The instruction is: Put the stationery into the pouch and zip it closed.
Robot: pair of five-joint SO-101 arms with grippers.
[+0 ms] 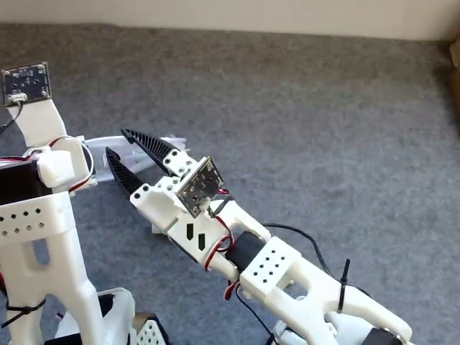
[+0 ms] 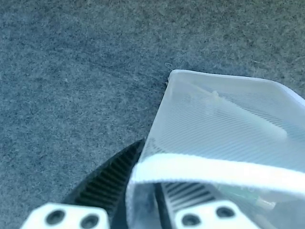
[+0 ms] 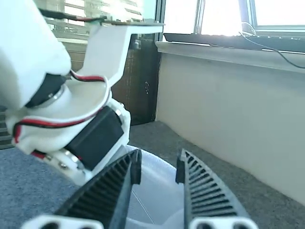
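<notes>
- Grey carpet (image 1: pixel 323 108) wide across upper and right parts of high view, up to pale wall (image 1: pixel 215 14) along top edge.
- Mesh pouch (image 2: pixel 224 124) at left centre there, white zip edge pinched in left gripper (image 2: pixel 147 191).
- Right gripper (image 1: pixel 116 141) in from lower right, arm stretched low, fingers parted, pouch just beyond tips.
- Left arm (image 1: pixel 43 215) upright at left edge.
- Window (image 3: pixel 219 14) and sill (image 3: pixel 228 47) behind, in right wrist view.

I see the desk (image 1: pixel 323 108) covered in a grey, felt-like fabric that spreads ahead of the left pincer (image 2: pixel 151 160) and off to its sides. The white mesh pouch (image 2: pixel 224 124) stretches forward from that pincer, its far corner down on the fabric; I can't tell whether the rest lies flat.
</notes>
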